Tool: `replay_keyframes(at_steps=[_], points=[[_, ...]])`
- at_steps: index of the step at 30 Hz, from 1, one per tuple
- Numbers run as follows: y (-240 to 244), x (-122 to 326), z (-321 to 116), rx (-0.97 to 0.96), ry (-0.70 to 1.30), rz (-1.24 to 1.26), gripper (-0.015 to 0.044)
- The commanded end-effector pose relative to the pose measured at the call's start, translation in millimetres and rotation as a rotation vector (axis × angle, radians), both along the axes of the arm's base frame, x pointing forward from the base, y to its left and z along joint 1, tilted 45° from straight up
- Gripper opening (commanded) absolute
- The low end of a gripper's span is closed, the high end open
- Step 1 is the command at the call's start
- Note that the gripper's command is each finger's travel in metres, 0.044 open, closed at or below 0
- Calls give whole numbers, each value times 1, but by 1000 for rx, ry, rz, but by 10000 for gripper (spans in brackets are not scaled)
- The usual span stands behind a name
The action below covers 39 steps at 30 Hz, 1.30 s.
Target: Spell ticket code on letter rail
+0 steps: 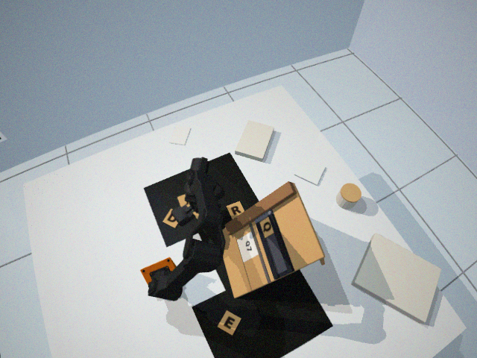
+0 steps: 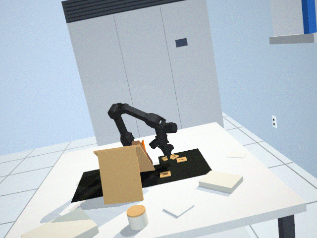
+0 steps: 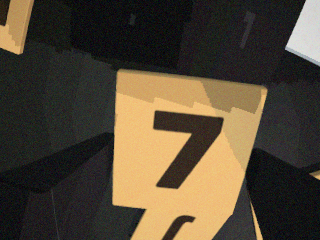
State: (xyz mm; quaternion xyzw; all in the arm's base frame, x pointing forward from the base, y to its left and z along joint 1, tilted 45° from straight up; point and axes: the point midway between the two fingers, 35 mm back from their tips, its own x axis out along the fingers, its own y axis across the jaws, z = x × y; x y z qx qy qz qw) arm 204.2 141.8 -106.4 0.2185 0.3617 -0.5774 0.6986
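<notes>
My gripper (image 2: 165, 159) (image 3: 182, 151) is shut on the 7 tile (image 2: 164, 158) (image 3: 135, 150). The tile faces the wrist camera and overlaps another tile (image 3: 172, 231) whose character is cut off. The arm hides the held tile in the top view. The sloped board (image 1: 304, 239) (image 2: 120, 176) carries a ticket (image 1: 247, 255) reading Q7. The dark rail (image 1: 279, 254) holds the Q tile (image 1: 267, 227) at its end by the brown ledge. The R tile (image 1: 235, 210) (image 2: 165, 174) lies beside the board. The E tile (image 1: 229, 322) lies on the near side.
A partly covered tile (image 1: 169, 218) lies near the arm on the black mat (image 1: 157, 192) (image 2: 197, 163). A lidded jar (image 1: 349, 194) (image 2: 137, 217), a thick pale block (image 1: 255, 139) (image 2: 220, 180) and a large pale slab (image 1: 404, 277) stand beyond the board.
</notes>
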Motion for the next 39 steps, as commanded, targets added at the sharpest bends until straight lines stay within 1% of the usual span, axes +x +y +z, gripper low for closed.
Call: replay_keyframes(at_steps=[1,11,21,30,39], points=[[7,12,12,42,14,64,0],[24,41,47,136,54,273,0],[34,68,88,190,63,494,0],[37,90,132,201,47,705,0],[32,107,179,166,15,903,0]])
